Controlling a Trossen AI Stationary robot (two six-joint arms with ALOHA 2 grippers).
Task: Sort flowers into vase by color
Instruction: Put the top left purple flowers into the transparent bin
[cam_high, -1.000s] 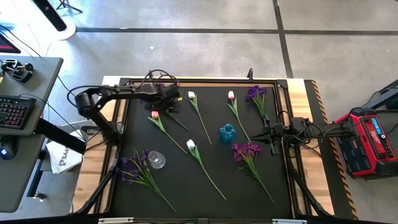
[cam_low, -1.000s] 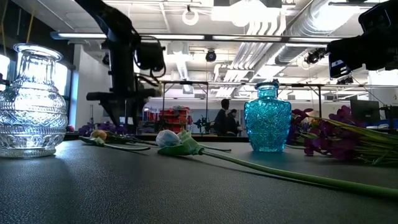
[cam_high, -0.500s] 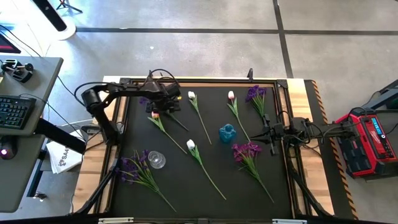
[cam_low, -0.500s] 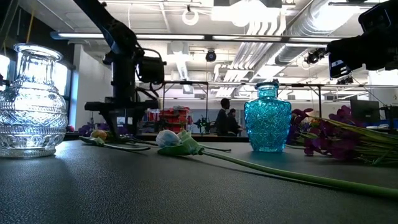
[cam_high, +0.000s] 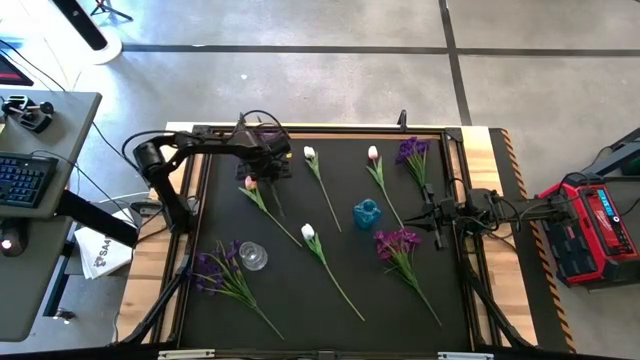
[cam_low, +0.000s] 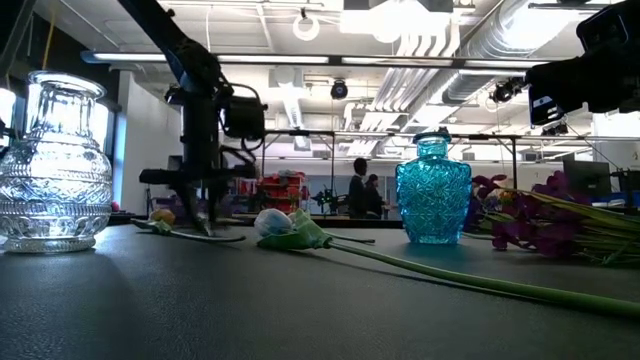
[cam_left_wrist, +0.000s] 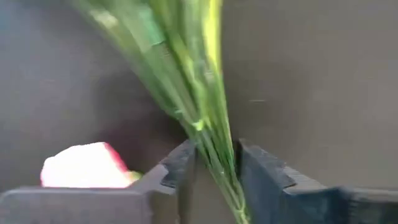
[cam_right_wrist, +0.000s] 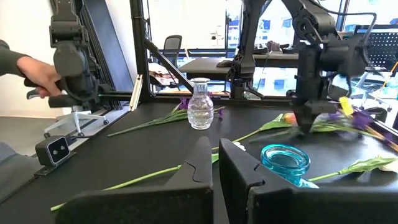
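A: Progress first: neither vase can be seen to hold a stem. Going left to right from the clear vase (cam_high: 252, 257), which stands at the table's left front, a purple sprig (cam_high: 222, 275) is laid just beside it on the left. A pink tulip (cam_high: 249, 184) is found behind it, a white tulip (cam_high: 308, 233) to its right, and another white tulip (cam_high: 309, 154) farther back.

B: And on the far side of the clear vase?

A: A blue vase (cam_high: 366, 214) is set well to its right, near the table's middle. A white tulip (cam_high: 372, 154) lies behind that, a purple sprig (cam_high: 397, 241) just beside it, and a further purple sprig (cam_high: 411, 151) toward the back right corner. So the sorting is judged hardly begun; nearly every stem is left to be placed.

B: What is held by the claws?

A: The left gripper (cam_high: 262, 167) is lowered at the table's back left, well behind the clear vase and next to the pink tulip's head. In its wrist view its fingers (cam_left_wrist: 180, 171) are drawn in narrowly around a bundle of green stems (cam_left_wrist: 205, 127), apparently a purple sprig's, so those are taken to be gripped. The right gripper (cam_high: 430, 213) is parked far to the right, past the blue vase, with its fingers (cam_right_wrist: 200, 163) nearly together and nothing between them.
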